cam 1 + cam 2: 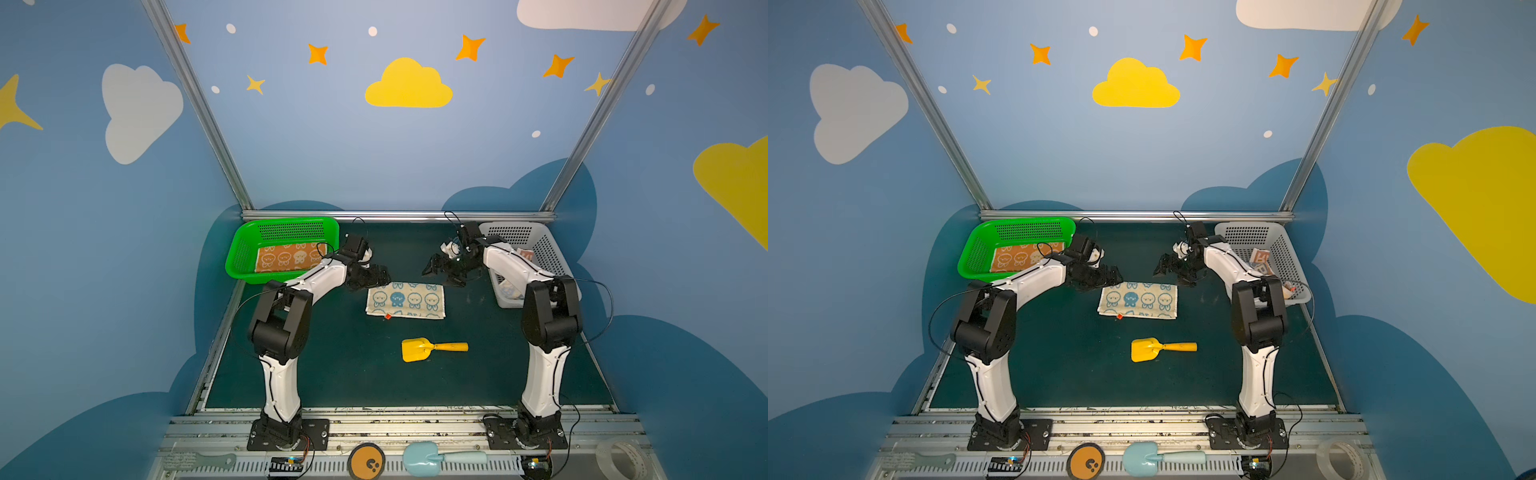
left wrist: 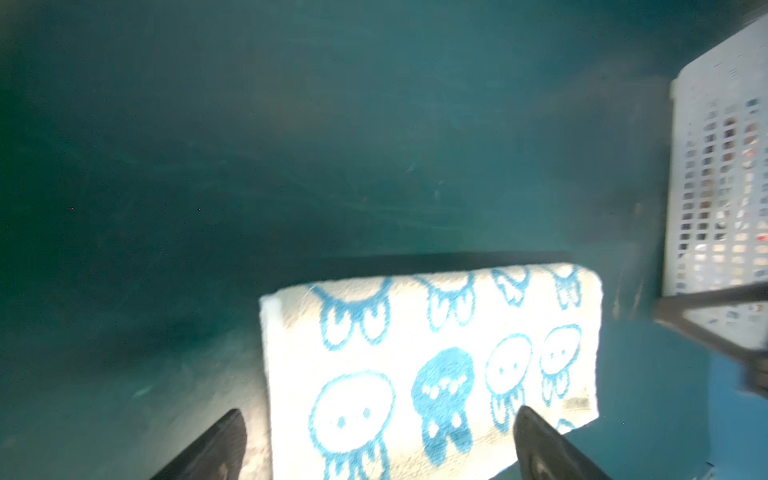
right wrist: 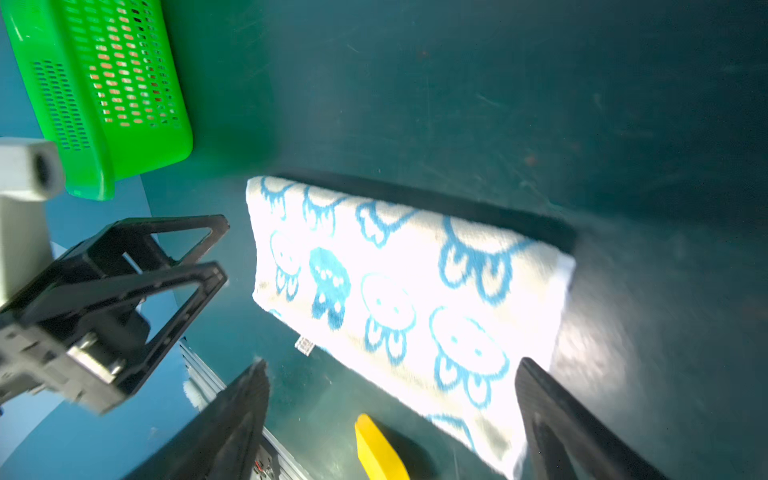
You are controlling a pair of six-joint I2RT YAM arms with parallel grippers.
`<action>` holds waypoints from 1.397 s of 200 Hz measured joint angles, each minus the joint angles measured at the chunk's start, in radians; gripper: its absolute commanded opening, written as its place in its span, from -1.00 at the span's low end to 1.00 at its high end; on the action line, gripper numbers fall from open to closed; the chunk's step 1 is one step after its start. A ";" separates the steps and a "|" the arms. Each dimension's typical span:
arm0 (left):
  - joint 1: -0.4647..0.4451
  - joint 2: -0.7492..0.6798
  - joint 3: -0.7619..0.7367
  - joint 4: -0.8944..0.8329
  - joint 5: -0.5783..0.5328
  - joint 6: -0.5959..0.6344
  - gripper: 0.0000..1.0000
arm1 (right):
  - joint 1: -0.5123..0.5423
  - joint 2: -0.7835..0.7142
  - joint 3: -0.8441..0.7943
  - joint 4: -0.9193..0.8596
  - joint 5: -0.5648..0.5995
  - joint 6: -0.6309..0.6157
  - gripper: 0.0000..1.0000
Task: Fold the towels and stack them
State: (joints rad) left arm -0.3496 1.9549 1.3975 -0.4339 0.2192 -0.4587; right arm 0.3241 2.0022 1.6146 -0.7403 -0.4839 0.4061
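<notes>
Nearest you, a yellow toy shovel [image 1: 432, 348] lies on the dark green worktop [image 1: 316, 374], handle pointing toward the right arm's side. Just beyond it the cream-blue towel [image 1: 406, 300] lies flat at mid-worktop as a rectangle. Its long axis runs left to right, parallel to the back rail, and a small red tag sits on its near long edge.

Your left claw [image 1: 380, 276] hangs at the towel's far left corner, jaws spread wide and holding nothing. Your right claw [image 1: 440, 272] hangs just past the far right corner, also spread and empty. Neither one touches the cloth.

Farther back, the orange towel [image 1: 286, 257] lies flat in the green basket [image 1: 245, 249] at the far left, long side also across. At the far right, in a top view, the lettered towel [image 1: 1260, 262] sits crumpled in the white basket [image 1: 1291, 257], partly hidden by the right arm.
</notes>
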 measured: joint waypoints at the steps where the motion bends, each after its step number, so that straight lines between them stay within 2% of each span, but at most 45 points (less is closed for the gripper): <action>1: 0.000 0.000 -0.002 -0.002 -0.001 0.002 0.99 | 0.000 -0.002 -0.002 0.000 0.001 0.000 0.83; 49: -0.013 0.047 -0.016 -0.052 -0.017 0.034 0.99 | 0.016 0.007 -0.141 -0.009 0.041 -0.003 0.82; 115: -0.048 0.106 0.068 -0.116 -0.053 0.079 0.86 | 0.064 0.055 -0.142 0.023 0.040 0.019 0.82; 143: -0.054 0.132 0.109 -0.167 -0.088 0.103 0.50 | 0.068 0.065 -0.131 0.040 0.019 0.041 0.82; 163: -0.057 0.139 0.113 -0.178 -0.107 0.117 0.12 | 0.081 0.075 -0.121 0.058 0.011 0.050 0.82; 178: -0.061 0.142 0.114 -0.182 -0.124 0.122 -0.03 | 0.092 0.080 -0.117 0.074 0.003 0.058 0.83; 199: -0.071 0.156 0.129 -0.198 -0.148 0.128 -0.43 | 0.101 0.085 -0.114 0.091 -0.008 0.067 0.83; 223: -0.085 0.169 0.146 -0.211 -0.163 0.138 -0.67 | 0.103 0.087 -0.112 0.099 -0.014 0.070 0.82; 250: -0.097 0.176 0.168 -0.237 -0.174 0.142 -0.79 | 0.103 0.087 -0.111 0.098 -0.015 0.069 0.83; 265: -0.102 0.188 0.205 -0.289 -0.193 0.154 -0.93 | 0.104 0.087 -0.105 0.091 -0.014 0.066 0.83; 279: -0.104 0.206 0.261 -0.362 -0.231 0.171 -0.94 | 0.107 0.091 -0.092 0.076 -0.013 0.060 0.82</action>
State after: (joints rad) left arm -0.4538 2.1609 1.6581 -0.7959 -0.0116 -0.2882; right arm 0.4313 2.0930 1.5227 -0.6643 -0.4965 0.4664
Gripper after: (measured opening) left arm 0.095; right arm 0.912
